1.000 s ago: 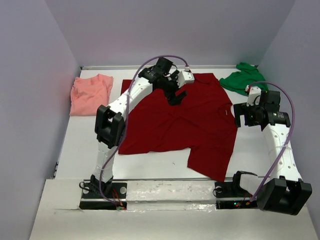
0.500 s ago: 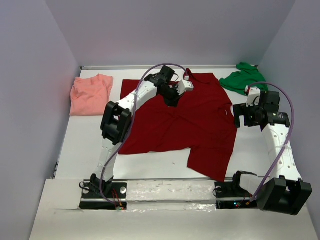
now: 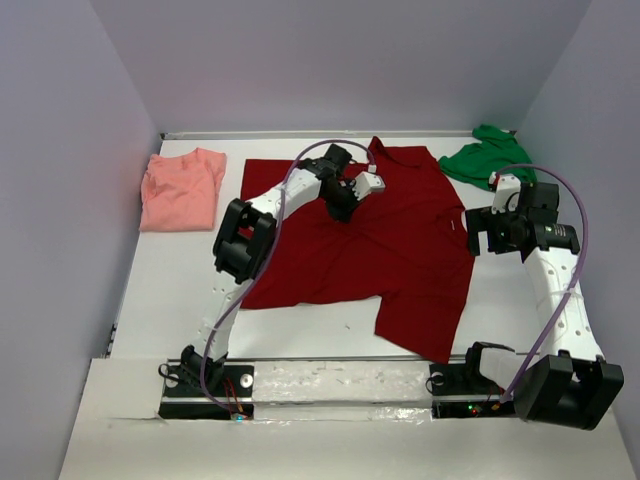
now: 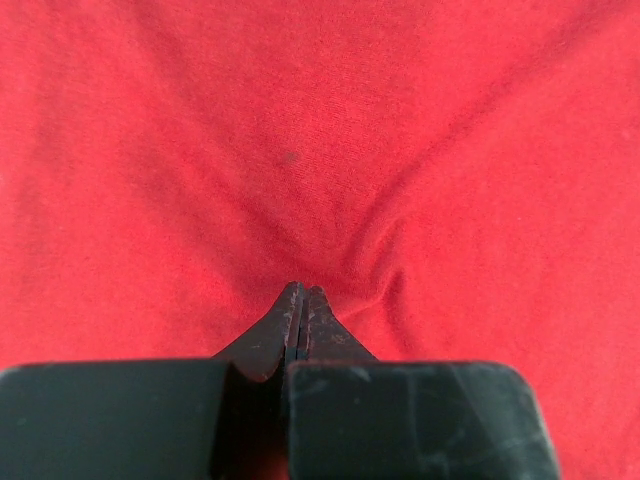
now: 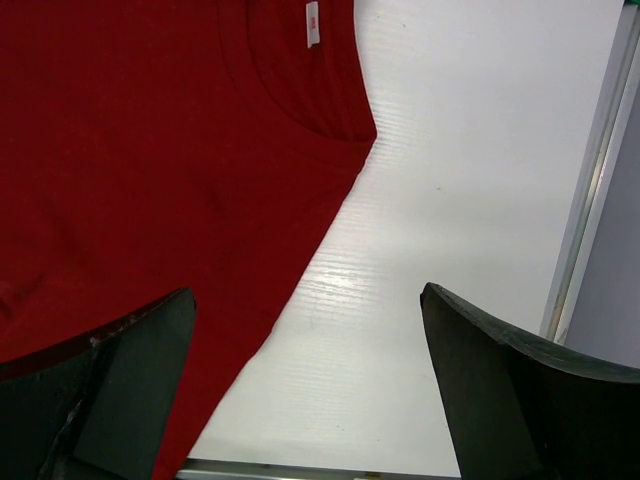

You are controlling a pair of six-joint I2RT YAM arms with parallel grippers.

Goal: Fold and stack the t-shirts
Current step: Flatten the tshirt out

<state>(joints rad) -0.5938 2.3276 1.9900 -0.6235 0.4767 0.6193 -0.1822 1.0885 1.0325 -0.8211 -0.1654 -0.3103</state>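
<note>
The left tool pinches the dark red cloth shirt, which lies spread in the middle of the white bench. The right tool gapes wide at 3 o'clock. The soft pink shirt lies at 10 o'clock, the bright green shirt at 2 o'clock.

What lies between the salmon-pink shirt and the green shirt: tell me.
The dark red shirt, spread out, with the left gripper pinching it; seen in the top view.

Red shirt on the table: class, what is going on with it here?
The left hand is shut, pinching the red shirt near its middle, where the cloth puckers. The right hand hangs open above that shirt's right edge, holding nothing. The pink shirt lies far left, the green shirt bunched far right.
</note>
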